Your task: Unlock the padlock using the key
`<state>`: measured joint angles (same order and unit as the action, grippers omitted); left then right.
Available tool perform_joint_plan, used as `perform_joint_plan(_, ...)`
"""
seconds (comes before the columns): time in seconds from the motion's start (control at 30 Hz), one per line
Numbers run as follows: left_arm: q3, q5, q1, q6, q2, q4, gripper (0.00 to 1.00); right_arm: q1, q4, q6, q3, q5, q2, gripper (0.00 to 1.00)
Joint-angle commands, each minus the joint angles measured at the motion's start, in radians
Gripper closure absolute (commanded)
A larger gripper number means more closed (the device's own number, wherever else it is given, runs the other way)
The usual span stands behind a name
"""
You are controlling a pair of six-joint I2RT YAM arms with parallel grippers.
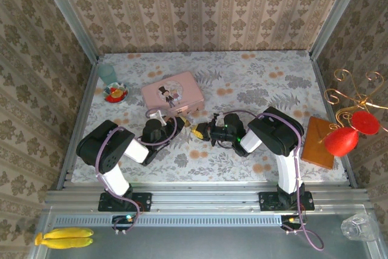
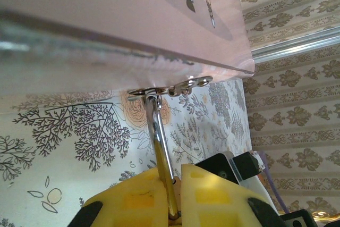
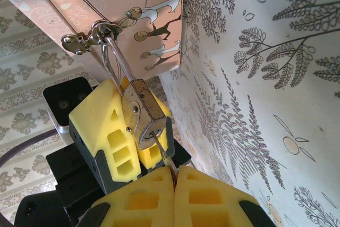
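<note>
Padlock: a small brass-coloured padlock (image 3: 142,104) hangs at the front edge of the pink tin (image 1: 173,92), just above the floral table (image 1: 267,83), between the two grippers.
Shackle: the thin silvery shackle (image 2: 161,147) runs up from the lock body and passes through the metal hasp (image 3: 87,38) on the tin's side.
Left gripper: the left gripper (image 2: 172,198) is clamped on the padlock, its yellow pads pressed against either side of the body below the shackle.
Key: the key (image 3: 162,150) shows as a thin metal blade entering the bottom face of the padlock.
Right gripper: the right gripper (image 3: 175,184) is pinched together on the key's outer end, its yellow fingertips meeting with no gap, facing the left gripper.
Tin: lid down, illustrated with cartoon figures, lying at an angle mid-table.
Surroundings: a wooden board (image 1: 318,142) lies at the right edge of the table; a teal cup (image 1: 107,74) stands in the far left corner.
</note>
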<state>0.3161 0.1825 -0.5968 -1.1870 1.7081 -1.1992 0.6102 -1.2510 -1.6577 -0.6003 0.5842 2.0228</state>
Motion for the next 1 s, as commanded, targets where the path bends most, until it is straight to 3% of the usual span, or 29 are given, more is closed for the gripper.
perform_joint_plan(0.0,0.034,0.033,-0.021,-0.059,-0.021,-0.088,1.0,-0.002,-0.045,-0.009,-0.021,-0.003,0.004,1.0)
perform_joint_plan(0.97,0.057,0.045,-0.074,-0.072,0.012,-0.083,1.0,-0.017,-0.044,-0.014,-0.044,-0.006,0.034,1.0)
